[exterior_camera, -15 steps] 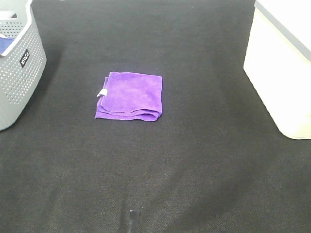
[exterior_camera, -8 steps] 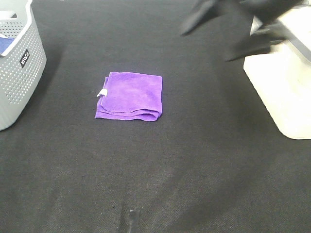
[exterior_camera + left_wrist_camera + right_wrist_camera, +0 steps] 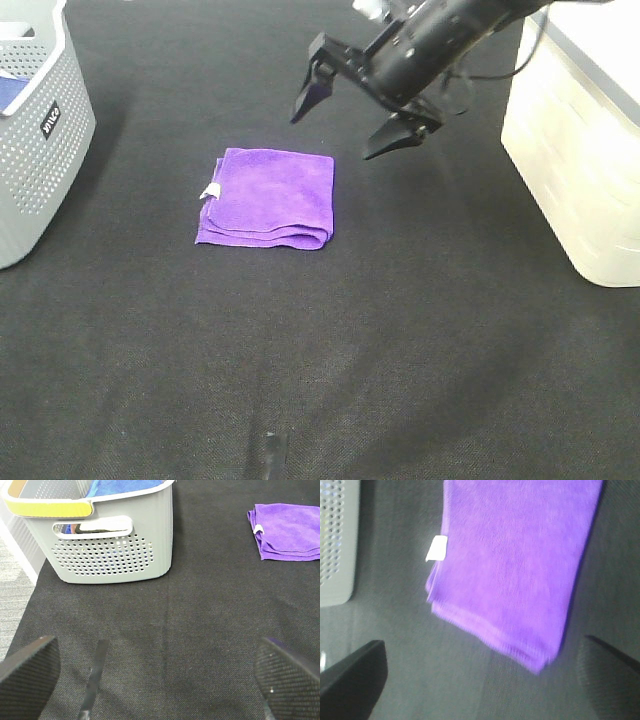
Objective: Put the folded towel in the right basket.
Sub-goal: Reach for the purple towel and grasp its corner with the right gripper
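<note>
A folded purple towel point(image 3: 267, 197) with a small white tag lies flat on the black table, left of centre. It also shows in the left wrist view point(image 3: 288, 531) and fills the right wrist view point(image 3: 515, 565). My right gripper point(image 3: 348, 125) is open and empty, hanging in the air above and just behind the towel's right edge. The right basket point(image 3: 582, 140) is cream-white and stands at the right edge. My left gripper point(image 3: 160, 680) is open and empty over bare table; it is out of the exterior view.
A grey perforated basket point(image 3: 35, 135) with blue cloth inside stands at the far left, also in the left wrist view point(image 3: 100, 535). A black mat point(image 3: 330, 340) covers the table.
My right arm has come into view from the upper right and moved left and down toward the towel, fingers spread. The towel has not moved.
</note>
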### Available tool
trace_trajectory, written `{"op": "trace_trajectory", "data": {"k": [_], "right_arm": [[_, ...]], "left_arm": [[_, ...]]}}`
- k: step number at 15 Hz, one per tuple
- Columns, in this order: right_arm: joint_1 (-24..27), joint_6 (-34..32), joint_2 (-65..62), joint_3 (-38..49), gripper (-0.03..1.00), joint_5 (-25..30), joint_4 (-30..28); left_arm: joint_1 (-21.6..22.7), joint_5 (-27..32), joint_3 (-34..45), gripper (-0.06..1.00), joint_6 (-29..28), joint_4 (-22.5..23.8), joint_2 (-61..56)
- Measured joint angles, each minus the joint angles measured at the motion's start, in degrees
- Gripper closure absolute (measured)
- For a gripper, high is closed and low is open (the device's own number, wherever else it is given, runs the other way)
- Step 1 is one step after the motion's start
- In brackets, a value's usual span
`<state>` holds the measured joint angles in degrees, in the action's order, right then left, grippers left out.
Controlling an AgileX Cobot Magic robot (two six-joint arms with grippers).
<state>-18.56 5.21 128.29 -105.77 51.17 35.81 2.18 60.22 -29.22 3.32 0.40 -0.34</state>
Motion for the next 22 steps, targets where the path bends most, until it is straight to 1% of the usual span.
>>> {"op": "trace_trajectory", "data": {"k": [2, 5, 7, 9, 13, 16, 17, 18, 21, 22], "right_arm": [[0.0, -1.0, 5.9, -6.5, 0.03, 1.7, -0.3], [0.1, -2.9, 12.9, -12.5, 0.03, 2.3, -2.2], [0.3, -4.6, 15.7, -13.8, 0.03, 3.0, -6.1], [1.2, -5.7, 16.5, -14.2, 0.04, 3.7, -8.0], [2.1, -6.0, 17.4, -14.7, 0.05, 3.6, -5.4], [1.7, -5.2, 19.3, -15.6, 0.08, 2.9, -1.5], [1.0, -5.2, 19.9, -15.9, 0.10, 2.2, -0.2], [-1.0, -4.9, 20.8, -16.2, 0.14, 0.3, 1.5], [-6.0, -4.8, 21.9, -16.2, 0.32, -5.6, 2.3], [-6.5, -4.8, 22.3, -16.2, 0.42, -6.5, 2.3]], "left_arm": [[0.0, 0.0, 0.0, -0.05, 0.0, 0.0, 0.0], [0.0, 0.0, 0.0, -0.05, 0.0, 0.0, 0.0], [0.0, 0.0, 0.0, -0.05, 0.0, 0.0, 0.0], [0.0, 0.0, 0.0, -0.05, 0.0, 0.0, 0.0], [0.0, 0.0, 0.0, -0.05, 0.0, 0.0, 0.0], [0.0, 0.0, 0.0, -0.05, 0.0, 0.0, 0.0], [0.0, 0.0, 0.0, -0.05, 0.0, 0.0, 0.0], [0.0, 0.0, 0.0, -0.05, 0.0, 0.0, 0.0], [0.0, 0.0, 0.0, -0.05, 0.0, 0.0, 0.0], [0.0, 0.0, 0.0, -0.05, 0.0, 0.0, 0.0]]}}
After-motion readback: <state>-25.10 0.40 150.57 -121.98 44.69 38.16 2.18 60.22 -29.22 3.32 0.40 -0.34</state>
